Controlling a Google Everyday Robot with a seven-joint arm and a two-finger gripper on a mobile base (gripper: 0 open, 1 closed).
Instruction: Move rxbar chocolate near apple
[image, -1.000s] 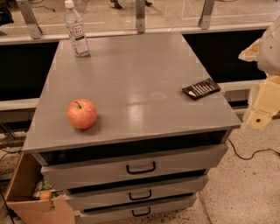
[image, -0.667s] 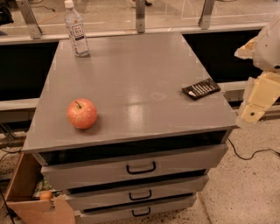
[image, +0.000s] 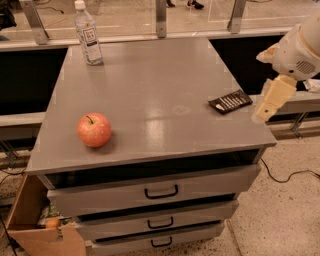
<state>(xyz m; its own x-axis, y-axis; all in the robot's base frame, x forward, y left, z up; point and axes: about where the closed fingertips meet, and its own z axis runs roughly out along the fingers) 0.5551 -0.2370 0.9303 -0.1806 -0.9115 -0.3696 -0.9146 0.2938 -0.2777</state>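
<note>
The rxbar chocolate (image: 230, 101) lies flat on the grey cabinet top (image: 150, 80), near its right edge; it is a black wrapper with white lettering. The apple (image: 94, 129) is red-orange with a short dark stem and sits at the front left of the same top, far from the bar. My gripper (image: 267, 102) is at the right edge of the view, hanging from a white arm, just right of the bar and slightly above the cabinet's right edge. It holds nothing that I can see.
A clear water bottle (image: 88, 35) stands at the back left of the top. Three drawers (image: 160, 192) with dark handles face me. An open cardboard box (image: 37, 227) with a small orange fruit sits at lower left. A cable (image: 287, 176) runs on the floor at right.
My gripper and arm have moved a little to the left, closer to the rxbar chocolate. The bar and the apple have not moved.
</note>
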